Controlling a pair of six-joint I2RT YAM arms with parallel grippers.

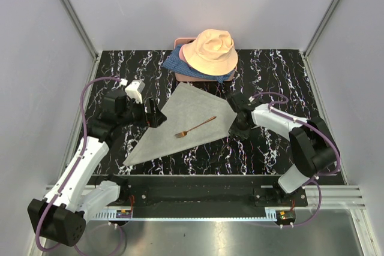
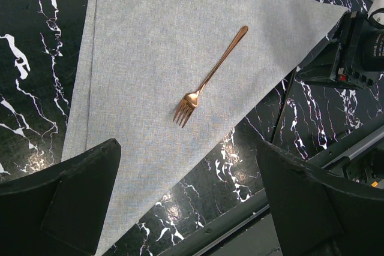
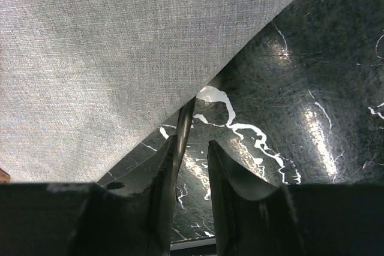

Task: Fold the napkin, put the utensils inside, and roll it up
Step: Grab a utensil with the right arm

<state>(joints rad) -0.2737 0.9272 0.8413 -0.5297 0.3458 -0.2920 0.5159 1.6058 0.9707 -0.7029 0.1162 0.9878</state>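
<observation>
Top external view: the triangular napkin is laid flat at centre, a fork resting on it. The left gripper is spread wide at its left edge; the right gripper is parted narrowly at its right corner. Limp cloth is judged best pinched at a corner.

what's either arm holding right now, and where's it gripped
Left tool is open and empty. Right tool is narrowly apart beside the napkin corner; a thin dark strip lies at the edge of its gap, but a hold cannot be told.
</observation>
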